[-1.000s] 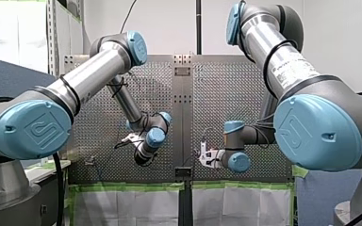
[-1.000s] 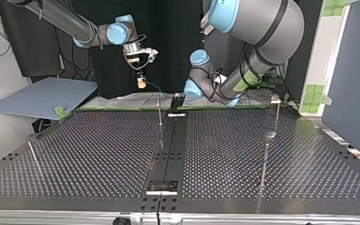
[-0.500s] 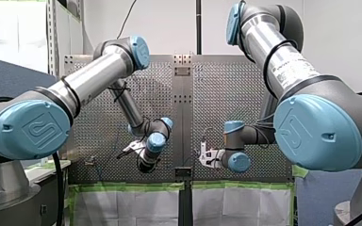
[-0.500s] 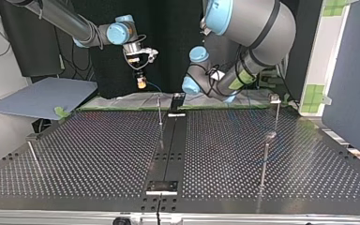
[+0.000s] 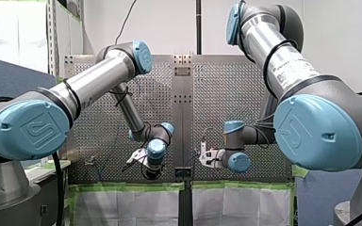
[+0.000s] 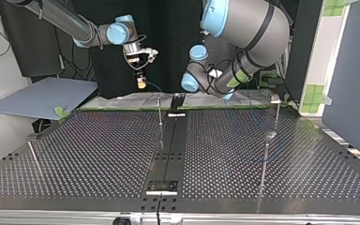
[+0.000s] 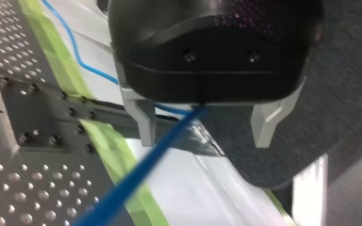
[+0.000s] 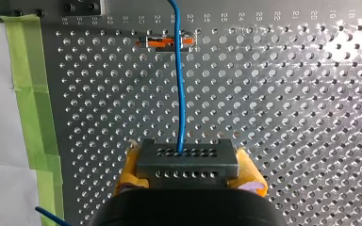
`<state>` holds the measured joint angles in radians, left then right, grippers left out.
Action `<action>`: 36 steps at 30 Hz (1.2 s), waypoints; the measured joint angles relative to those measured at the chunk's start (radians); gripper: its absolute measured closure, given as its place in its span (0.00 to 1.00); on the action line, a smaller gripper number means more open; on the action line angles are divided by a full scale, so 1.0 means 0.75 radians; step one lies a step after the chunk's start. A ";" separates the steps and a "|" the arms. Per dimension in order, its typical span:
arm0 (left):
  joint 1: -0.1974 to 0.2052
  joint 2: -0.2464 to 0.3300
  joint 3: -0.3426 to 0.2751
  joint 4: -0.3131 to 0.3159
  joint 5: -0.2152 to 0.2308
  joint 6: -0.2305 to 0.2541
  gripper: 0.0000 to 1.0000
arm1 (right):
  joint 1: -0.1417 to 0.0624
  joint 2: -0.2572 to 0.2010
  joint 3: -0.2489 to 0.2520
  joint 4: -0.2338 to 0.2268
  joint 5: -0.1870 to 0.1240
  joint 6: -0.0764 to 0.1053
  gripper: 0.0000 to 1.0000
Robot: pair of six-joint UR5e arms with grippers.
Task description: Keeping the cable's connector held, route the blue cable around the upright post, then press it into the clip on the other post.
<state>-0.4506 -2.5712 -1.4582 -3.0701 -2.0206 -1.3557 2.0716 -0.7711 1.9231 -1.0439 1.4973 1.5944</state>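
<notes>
Left gripper (image 7: 205, 139) has dropped, fingers spread, blue cable (image 7: 136, 174) loose between them; right gripper (image 8: 188, 173) clamps the connector (image 8: 186, 157). Routing looks barely begun.

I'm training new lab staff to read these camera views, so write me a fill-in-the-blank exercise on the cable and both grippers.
1. My right gripper, with ___ pads, is shut on the grey rectangular connector block.
2. The thin cable leaving that block is ___ in colour.
3. My left gripper, black with metal fingers, stands ___, the cable running between its fingers.
Missing words: yellow; blue; open.
</notes>
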 joint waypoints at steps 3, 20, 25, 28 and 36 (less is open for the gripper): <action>-0.001 0.000 0.000 0.007 0.040 -0.040 0.00 | 0.000 0.000 0.000 -0.001 0.000 0.003 1.00; -0.006 0.000 0.000 0.036 0.240 -0.240 0.00 | -0.001 0.000 0.000 0.004 0.000 0.004 1.00; -0.007 0.000 0.000 0.053 0.295 -0.295 0.00 | -0.002 0.000 0.000 0.005 0.000 0.004 1.00; -0.008 0.000 0.000 0.067 0.326 -0.326 0.00 | -0.002 0.000 0.000 0.004 0.000 0.004 1.00; -0.008 0.000 0.000 0.096 0.382 -0.420 0.00 | -0.002 0.000 -0.001 0.001 -0.001 0.006 1.00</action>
<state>-0.4565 -2.5714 -1.4582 -2.9984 -1.7339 -1.6708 2.0701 -0.7711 1.9221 -1.0433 1.4969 1.5987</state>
